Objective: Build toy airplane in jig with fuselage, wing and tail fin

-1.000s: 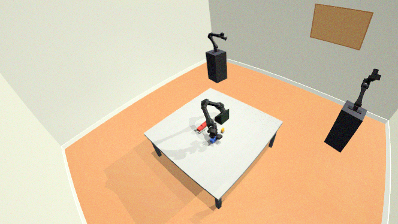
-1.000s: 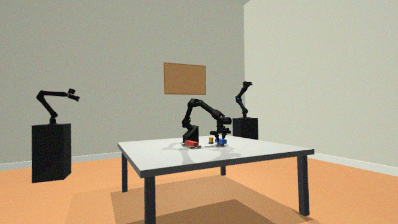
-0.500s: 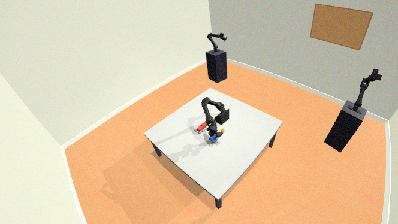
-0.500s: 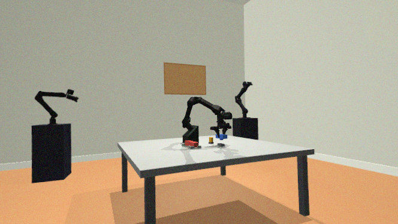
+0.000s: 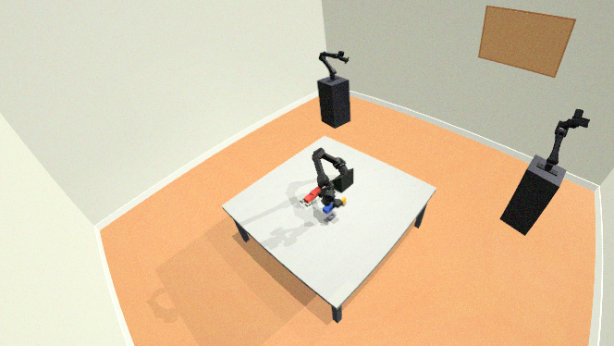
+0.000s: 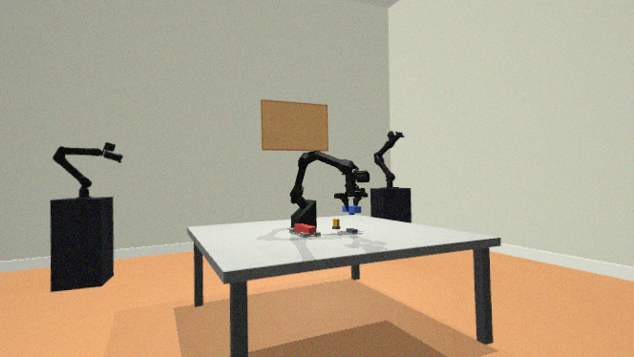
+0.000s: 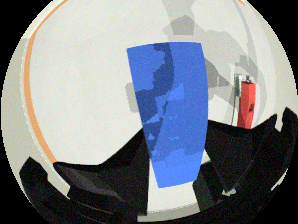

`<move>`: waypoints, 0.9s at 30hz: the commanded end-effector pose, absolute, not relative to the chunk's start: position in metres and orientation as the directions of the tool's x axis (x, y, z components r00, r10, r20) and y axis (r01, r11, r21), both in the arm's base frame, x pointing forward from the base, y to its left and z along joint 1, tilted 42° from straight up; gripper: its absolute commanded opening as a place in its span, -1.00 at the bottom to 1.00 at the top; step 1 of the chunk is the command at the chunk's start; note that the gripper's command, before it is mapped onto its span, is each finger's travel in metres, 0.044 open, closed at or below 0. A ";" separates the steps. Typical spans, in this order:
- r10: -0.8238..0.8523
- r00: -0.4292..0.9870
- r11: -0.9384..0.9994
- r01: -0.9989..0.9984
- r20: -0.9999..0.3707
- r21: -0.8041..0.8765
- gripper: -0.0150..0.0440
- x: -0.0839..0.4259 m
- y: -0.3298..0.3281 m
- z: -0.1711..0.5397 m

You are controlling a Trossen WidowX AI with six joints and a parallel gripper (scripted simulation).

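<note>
My gripper (image 5: 327, 203) (image 6: 351, 205) (image 7: 171, 126) is shut on the blue wing (image 5: 328, 209) (image 6: 351, 209) (image 7: 169, 116) and holds it clear above the white table (image 5: 370, 240) (image 6: 267, 248). In the wrist view the wing hangs lengthwise between the dark fingers. The red fuselage (image 5: 314, 193) (image 6: 306, 228) (image 7: 246, 103) lies in the grey jig (image 5: 302, 201) (image 7: 236, 91), to one side of the gripper. The small yellow tail fin (image 5: 343, 201) (image 6: 336, 222) stands on the table near the gripper.
A small grey piece (image 5: 330, 217) (image 6: 350, 230) lies on the table below the gripper. The arm's black base (image 5: 344, 179) (image 6: 306, 212) stands behind the jig. Two other arms on black pedestals (image 5: 334, 102) (image 5: 532, 194) (image 6: 81, 241) (image 6: 390, 202) stand on the floor away from the table.
</note>
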State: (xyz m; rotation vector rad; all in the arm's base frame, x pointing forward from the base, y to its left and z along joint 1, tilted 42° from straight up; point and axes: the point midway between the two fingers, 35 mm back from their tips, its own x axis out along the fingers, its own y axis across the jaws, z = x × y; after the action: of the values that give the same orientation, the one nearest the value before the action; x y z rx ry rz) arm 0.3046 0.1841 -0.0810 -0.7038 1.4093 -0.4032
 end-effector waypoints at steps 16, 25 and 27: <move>-0.641 0.130 0.758 -0.048 -0.756 -0.651 -0.49 0.303 0.190 -0.043; -0.634 0.130 0.773 0.113 -0.762 -0.624 -0.49 0.312 0.167 -0.025; -0.633 0.130 0.773 0.148 -0.763 -0.616 -0.49 0.314 0.162 -0.022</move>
State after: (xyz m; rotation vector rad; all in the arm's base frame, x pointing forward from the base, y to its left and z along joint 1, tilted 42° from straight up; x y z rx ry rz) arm 0.3104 0.1691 -0.0298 -0.4969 1.3586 -0.5607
